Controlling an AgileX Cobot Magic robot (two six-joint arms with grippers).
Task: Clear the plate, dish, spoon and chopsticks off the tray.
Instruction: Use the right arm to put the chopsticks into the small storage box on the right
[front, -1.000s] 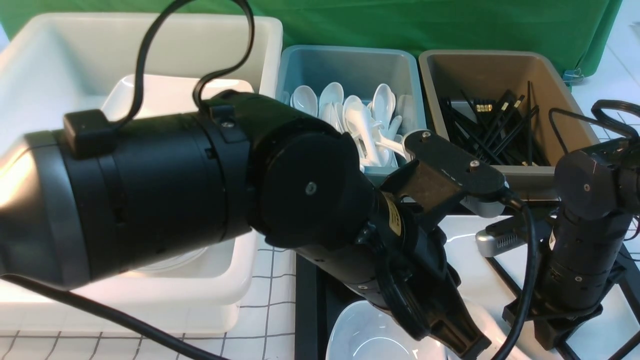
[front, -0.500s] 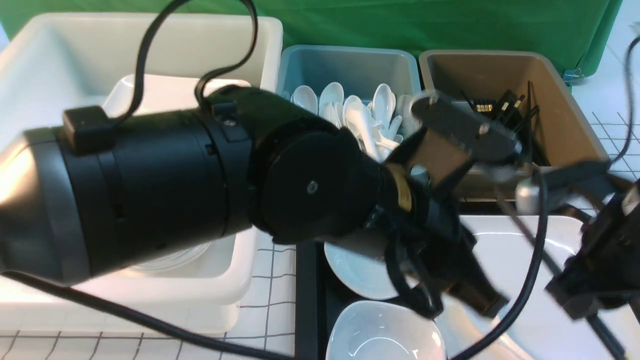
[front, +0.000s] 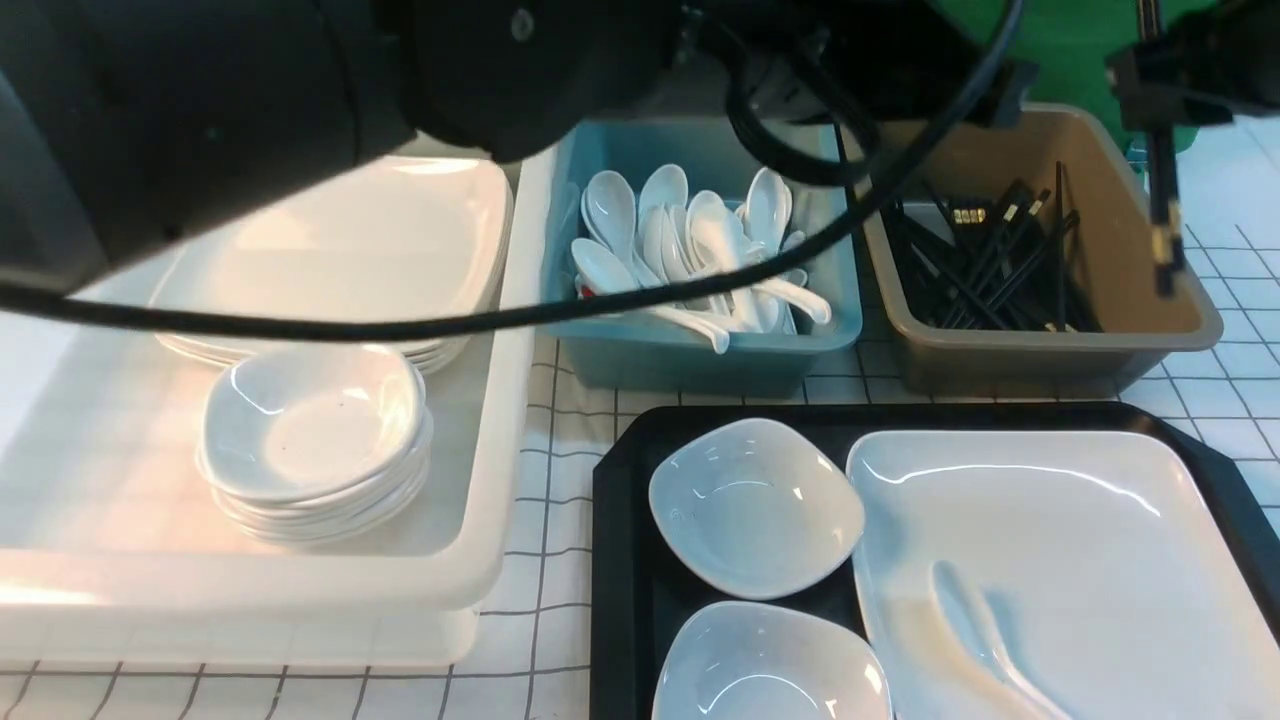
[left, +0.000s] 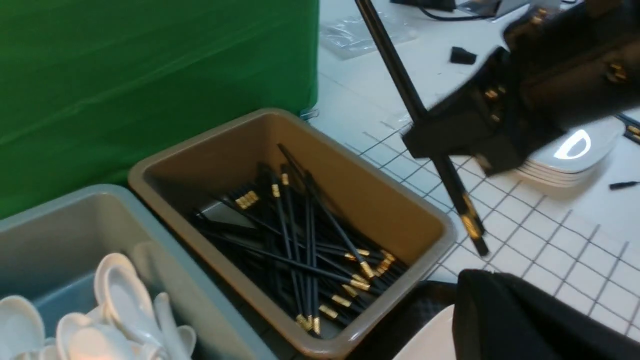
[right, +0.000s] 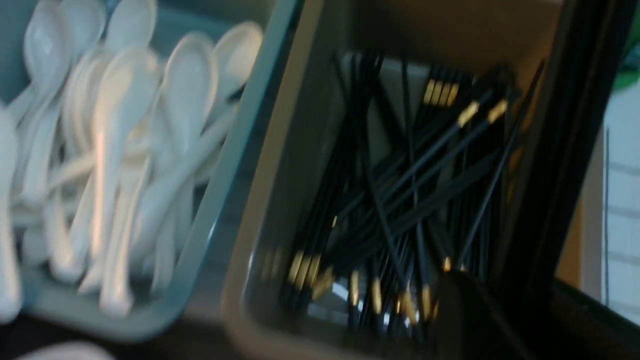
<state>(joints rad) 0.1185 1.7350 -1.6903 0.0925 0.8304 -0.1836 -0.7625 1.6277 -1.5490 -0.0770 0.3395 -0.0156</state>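
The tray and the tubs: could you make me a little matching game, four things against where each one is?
Things:
1. White spoon with its bowl on the big plate
2. Stack of small dishes
3. Chopsticks off the tray and out of the tubs
4. Loose pile of white spoons

Places:
A. In the blue tub
B. In the right gripper
C. On the tray, atop the plate
D. In the white tub

Pairs: 1-C, 2-D, 3-B, 4-A
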